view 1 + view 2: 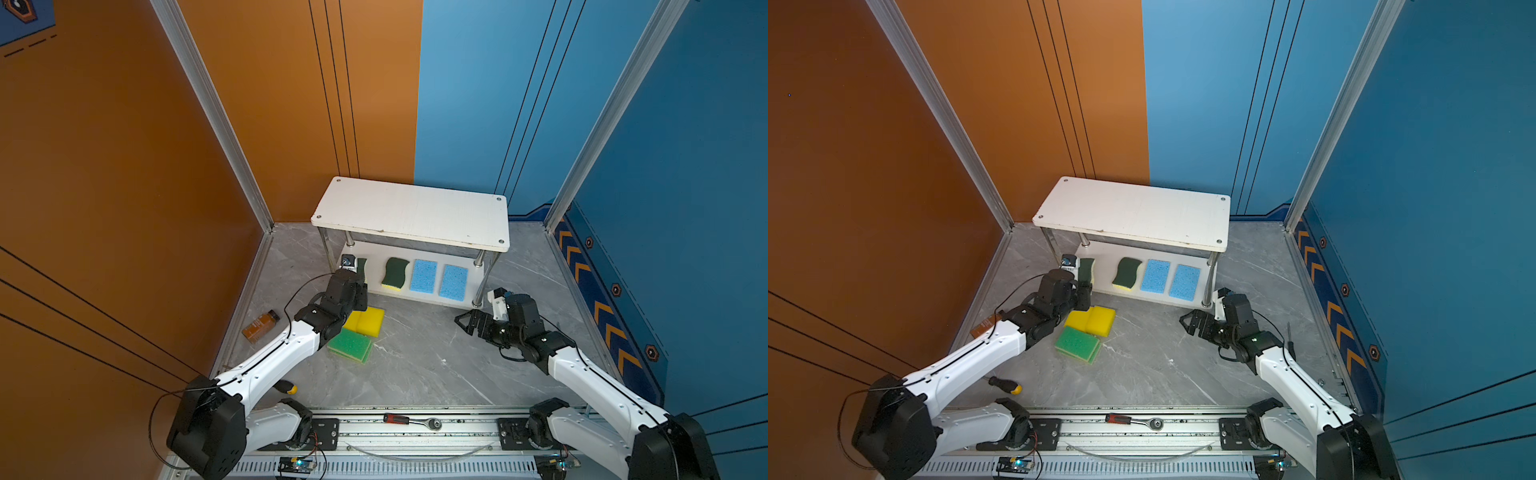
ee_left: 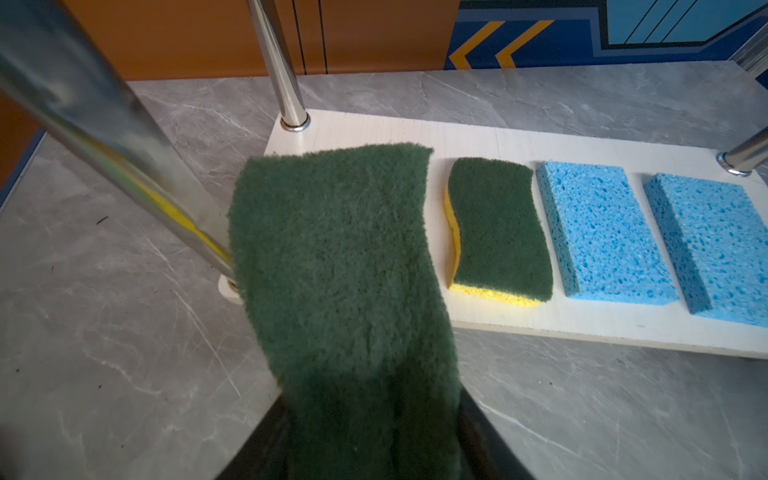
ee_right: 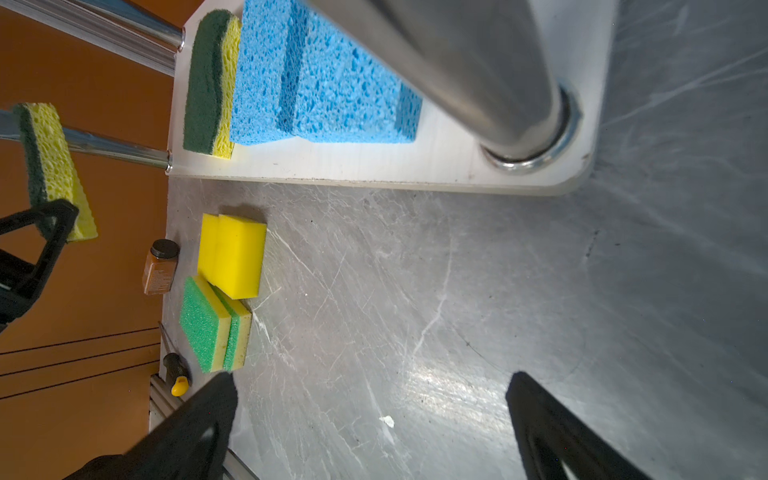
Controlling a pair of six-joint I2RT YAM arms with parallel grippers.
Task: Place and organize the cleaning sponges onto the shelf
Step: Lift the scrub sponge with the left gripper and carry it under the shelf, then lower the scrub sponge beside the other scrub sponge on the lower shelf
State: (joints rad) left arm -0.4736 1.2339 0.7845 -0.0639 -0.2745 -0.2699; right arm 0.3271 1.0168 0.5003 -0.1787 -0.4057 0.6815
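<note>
Top views: noted left gripper (image 1: 360, 286) clamped on dark green sponge (image 1: 362, 266) above left end of shelf (image 1: 411, 216) lower board; right gripper (image 1: 465, 322) wide open, empty. Left wrist: sponge gripped by one end, just beside a post (image 2: 104, 137); judged light, soft, bendy, better pinched mid-length. Right wrist: yellow pair (image 3: 235, 253), green-topped pair (image 3: 208, 322) unplaced on table (image 3: 457, 311).

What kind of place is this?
Likely a robot test booth, not a kitchen: arms mounted on an aluminium rail, flat panel walls in metal framing, a ratchet left on the rail.
</note>
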